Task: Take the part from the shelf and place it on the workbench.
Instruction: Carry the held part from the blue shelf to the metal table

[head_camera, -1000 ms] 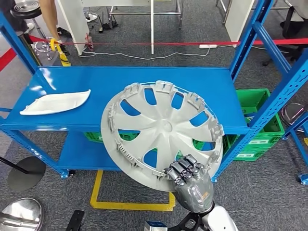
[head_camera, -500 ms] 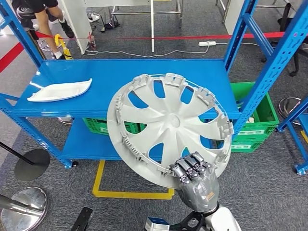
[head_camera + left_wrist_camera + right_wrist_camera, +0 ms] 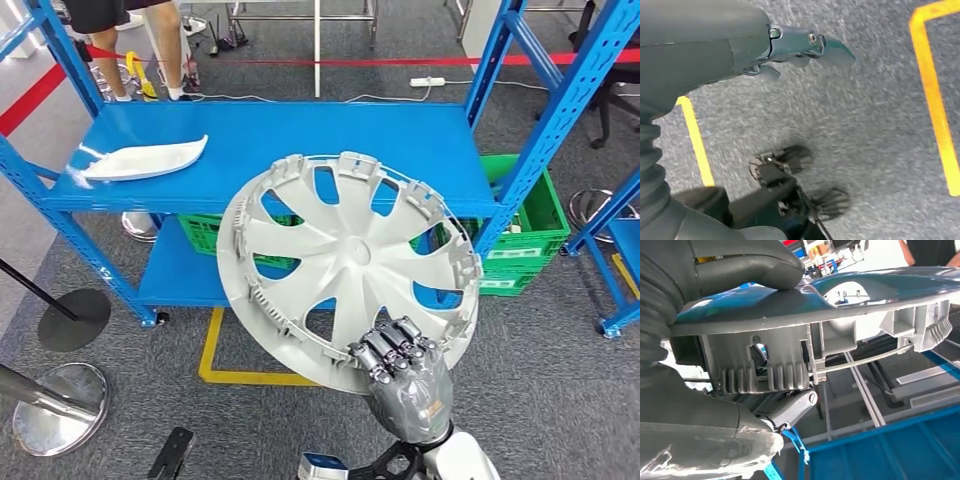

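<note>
Found the left hand (image 3: 753, 45) hanging low over the grey floor (image 3: 874, 115), its fingers (image 3: 828, 47) slightly bent with nothing in them. Judged it idle, since one hand was enough for the load.

Noted a white trim (image 3: 143, 160) lying flat on the blue shelf (image 3: 302, 125), well beyond the right fingers and far to their left, untouched. Took it for another part, waiting there within reach of the front edge. Saw a person's legs (image 3: 140, 40) behind the shelf, farther off again.

Found the hubcap (image 3: 347, 265), the task's thing, off the shelf and up in the air in front of it, inner ribbed face upward and tilted, its near rim pinched by the right hand (image 3: 404, 375). Read the grip from the wrist view: thumb (image 3: 749, 265) pressed on one face, fingers (image 3: 791, 407) hooked under the clipped rim on the other, closed tight on that edge. Judged an edge grip the only one workable on so wide and thin a disc. Judged the tilt to follow from it, as all the weight hung out beyond the fingers. Reckoned slipping or swinging the chief risk while carrying it so.

Noted green crates (image 3: 528, 230) beside the shelf, beyond the fingers and to their right, clear of the rim.

Judged the pick done and the setting down on the tabletop not yet done.
</note>
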